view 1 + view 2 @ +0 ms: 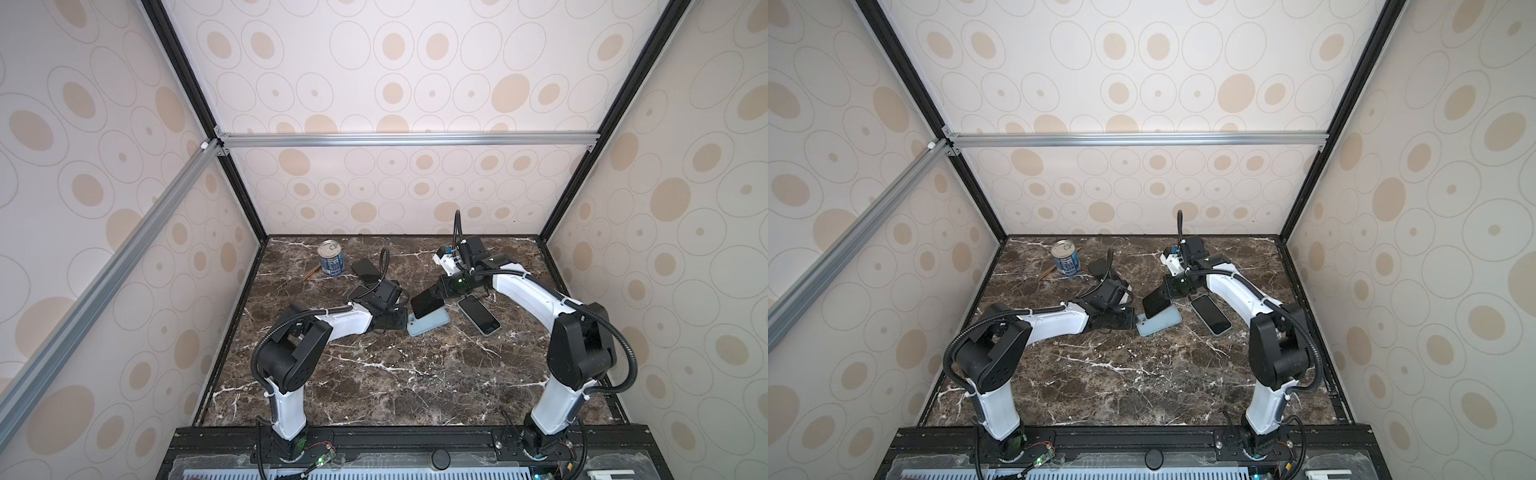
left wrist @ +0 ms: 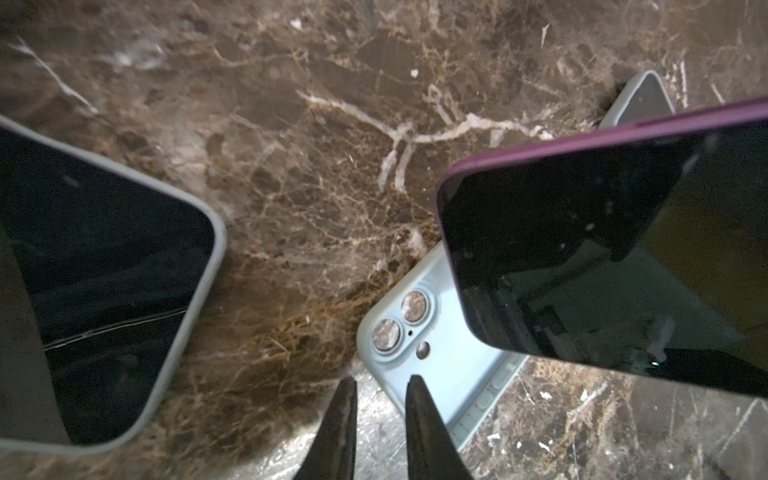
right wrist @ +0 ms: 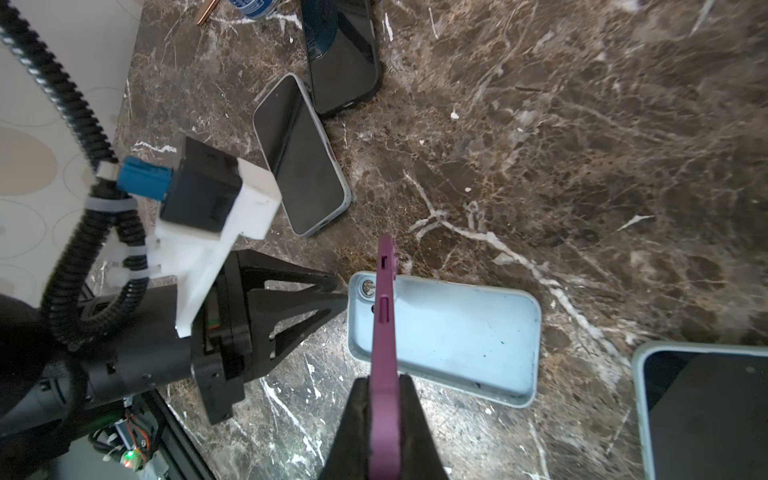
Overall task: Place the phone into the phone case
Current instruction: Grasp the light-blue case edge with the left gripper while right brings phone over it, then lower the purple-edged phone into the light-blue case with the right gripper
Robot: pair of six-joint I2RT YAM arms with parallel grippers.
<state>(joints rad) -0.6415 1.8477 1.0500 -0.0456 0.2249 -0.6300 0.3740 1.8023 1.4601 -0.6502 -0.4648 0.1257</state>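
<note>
The phone [image 3: 384,332], purple-edged with a dark glass face, is held in the air, tilted steeply, its lower end just above the camera end of the phone case [image 3: 457,336]. It is clamped by the right claw [image 3: 384,382] across front and back near its other end. It is judged to be stiff, fairly heavy for its size, smooth and easily slipped, with a screen that could be cracked. A hold near one end is therefore best kept, so that the free end can be entered first.

The pale blue case is laid open side up on the worktop [image 1: 374,374]. It is judged soft and light, and likely to be pushed along the polished stone. The left claw [image 2: 382,386] is set at the case's camera-end corner, its jaws narrowly parted with nothing seen between them.
</note>
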